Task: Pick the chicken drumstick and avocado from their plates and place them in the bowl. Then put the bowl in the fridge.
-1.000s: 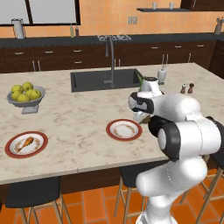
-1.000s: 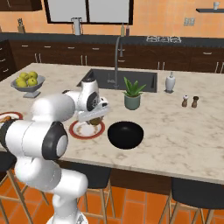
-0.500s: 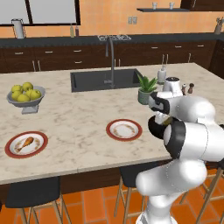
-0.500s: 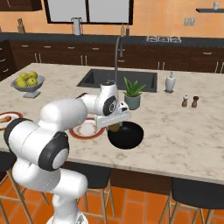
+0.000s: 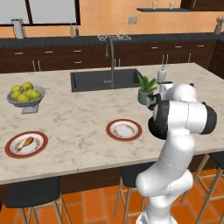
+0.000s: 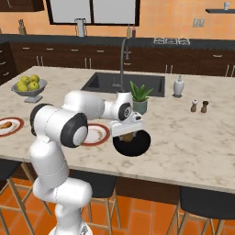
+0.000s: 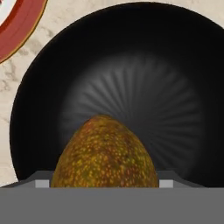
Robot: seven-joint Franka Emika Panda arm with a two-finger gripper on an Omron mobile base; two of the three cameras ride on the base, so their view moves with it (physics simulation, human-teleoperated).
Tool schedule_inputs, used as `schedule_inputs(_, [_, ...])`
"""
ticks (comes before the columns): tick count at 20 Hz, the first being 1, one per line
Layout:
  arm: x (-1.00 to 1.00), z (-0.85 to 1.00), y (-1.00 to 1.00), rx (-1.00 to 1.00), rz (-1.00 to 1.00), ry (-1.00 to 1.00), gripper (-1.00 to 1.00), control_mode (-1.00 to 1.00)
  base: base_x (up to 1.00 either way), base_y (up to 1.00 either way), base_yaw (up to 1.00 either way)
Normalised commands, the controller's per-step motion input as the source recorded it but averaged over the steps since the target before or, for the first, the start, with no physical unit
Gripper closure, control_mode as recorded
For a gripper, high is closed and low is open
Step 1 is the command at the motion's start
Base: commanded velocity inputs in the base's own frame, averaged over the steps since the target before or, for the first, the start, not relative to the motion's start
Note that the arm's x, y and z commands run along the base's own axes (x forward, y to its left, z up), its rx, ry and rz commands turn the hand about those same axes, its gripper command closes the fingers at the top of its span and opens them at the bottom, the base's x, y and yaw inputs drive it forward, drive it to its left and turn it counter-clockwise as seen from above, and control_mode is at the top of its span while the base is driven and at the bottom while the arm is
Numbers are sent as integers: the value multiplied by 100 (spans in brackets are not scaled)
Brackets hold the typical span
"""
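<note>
Gripper (image 6: 129,136) clamped on avocado (image 7: 104,153), hanging directly above black bowl (image 7: 175,65) on counter (image 6: 197,133), lined up w/ bowl's centre so fruit drops inside. Drumstick (image 5: 25,142) on far plate (image 5: 26,144).

Glossy white rounded arm (image 5: 183,118), dark joint bands, possibly grey fingers (image 7: 43,183)

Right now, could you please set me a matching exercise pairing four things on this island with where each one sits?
Things:
1. avocado
2. drumstick
3. bowl
4. apples

Places:
A. in the grey footed bowl
B. on the far-left red-rimmed plate
C. between the jaws, above the black bowl
D. on the counter right of the bare plate

Pairs: 1-C, 2-B, 3-D, 4-A
</note>
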Motion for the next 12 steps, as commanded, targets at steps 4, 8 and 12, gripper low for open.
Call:
schedule_inputs(4, [18,-50,-3,0,0,4,100,-100,0,0,0])
schedule_inputs(8, [8,-26,-6,0,0,0,-100,-100,0,0,0])
schedule_inputs(12, [1,-34,0,0,0,1,-100,-100,0,0,0])
